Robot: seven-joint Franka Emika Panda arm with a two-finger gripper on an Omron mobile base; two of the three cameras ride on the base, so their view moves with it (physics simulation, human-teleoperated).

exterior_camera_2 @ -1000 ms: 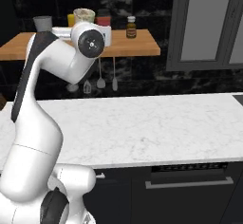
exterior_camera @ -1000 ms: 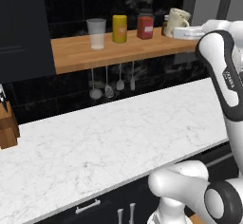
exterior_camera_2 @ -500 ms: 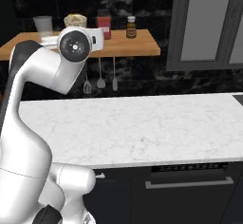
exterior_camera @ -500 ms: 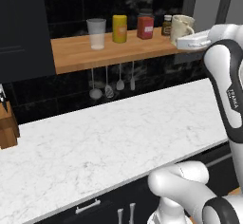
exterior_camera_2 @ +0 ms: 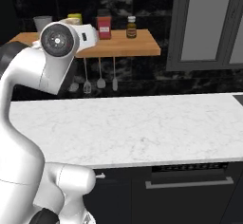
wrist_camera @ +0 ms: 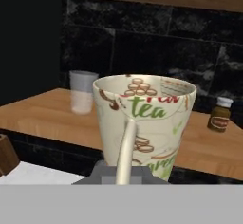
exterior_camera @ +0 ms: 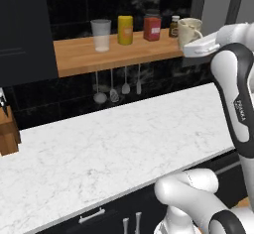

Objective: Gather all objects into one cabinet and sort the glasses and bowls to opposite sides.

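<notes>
One wooden shelf (exterior_camera: 124, 54) over bare white marble table (exterior_camera: 119, 144), carrying tumbler (exterior_camera: 101, 34), yellow canister (exterior_camera: 125, 29), jar (exterior_camera: 152, 28), bottle (exterior_camera: 174, 27); cream cup (wrist_camera: 142, 123) raised, fingers gripping its handle

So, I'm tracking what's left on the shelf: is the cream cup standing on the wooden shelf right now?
No, the cream cup is held up off the wooden shelf, out past its front edge at the arm's end.

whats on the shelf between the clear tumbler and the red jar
The yellow canister stands between the clear tumbler and the red jar on the wooden shelf, apart from both, as the left base view shows.
</notes>
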